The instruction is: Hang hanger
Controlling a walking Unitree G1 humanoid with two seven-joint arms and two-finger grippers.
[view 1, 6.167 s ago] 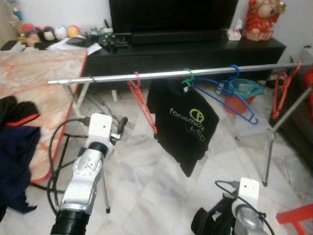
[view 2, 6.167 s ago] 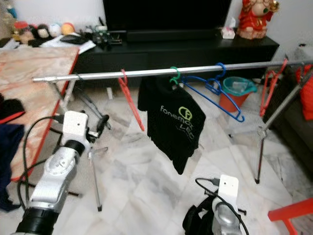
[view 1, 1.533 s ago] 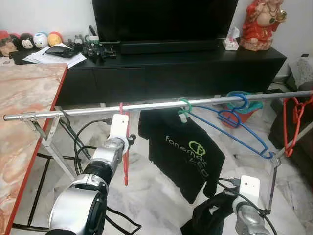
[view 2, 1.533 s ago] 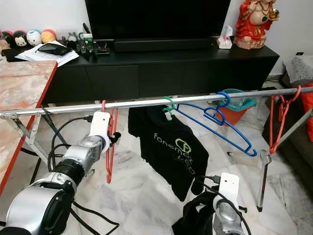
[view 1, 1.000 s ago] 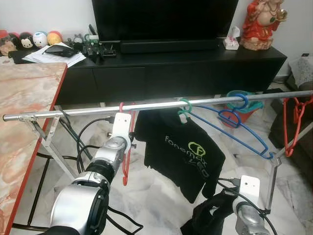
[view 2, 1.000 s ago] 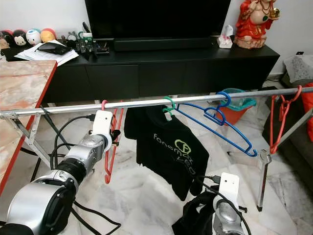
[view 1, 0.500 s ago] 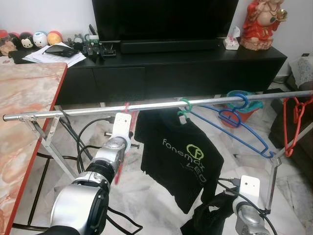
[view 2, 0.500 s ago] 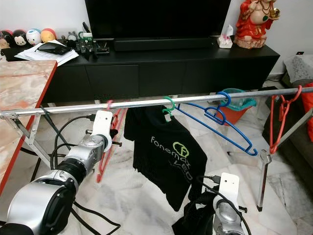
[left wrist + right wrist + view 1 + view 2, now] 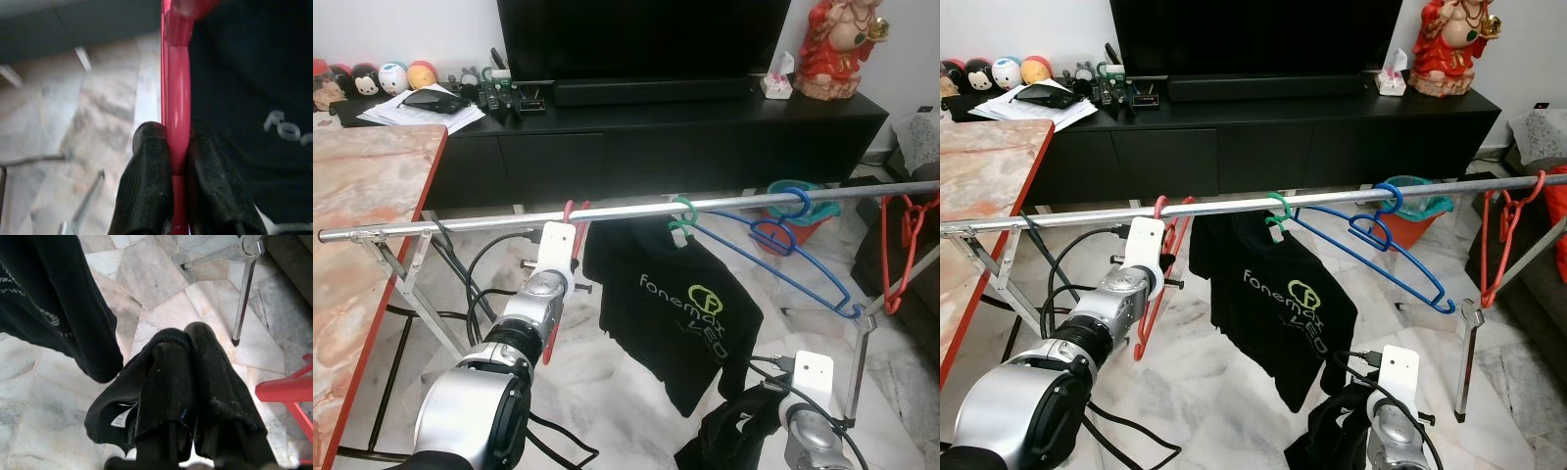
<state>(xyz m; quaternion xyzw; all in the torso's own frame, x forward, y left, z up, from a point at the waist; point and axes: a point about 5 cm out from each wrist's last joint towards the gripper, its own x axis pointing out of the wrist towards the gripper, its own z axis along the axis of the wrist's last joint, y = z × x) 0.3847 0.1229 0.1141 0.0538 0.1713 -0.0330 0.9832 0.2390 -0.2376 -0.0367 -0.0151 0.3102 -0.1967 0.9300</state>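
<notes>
My left gripper [image 9: 177, 136] is shut on the bar of a red hanger [image 9: 546, 345]. It holds the hanger up at the silver rail [image 9: 460, 224], with the red hook [image 9: 574, 206] at the rail just left of a black T-shirt [image 9: 690, 313]. That T-shirt hangs from a green hanger [image 9: 682, 209]. Low at the right, my right gripper [image 9: 188, 340] is shut on a bundle of black cloth [image 9: 115, 416] near the floor.
Blue hangers [image 9: 788, 257] and another red hanger [image 9: 904, 245] hang further right on the rail. A rack leg [image 9: 860, 338] stands at the right and a red stool [image 9: 288, 391] is by my right gripper. A marble table [image 9: 362, 215] lies left; a black TV cabinet [image 9: 705, 127] stands behind.
My left gripper has shifted the red hanger slightly right along the rail and tilted it, with the hook now up at rail level. The black T-shirt has swayed. The right arm stays put.
</notes>
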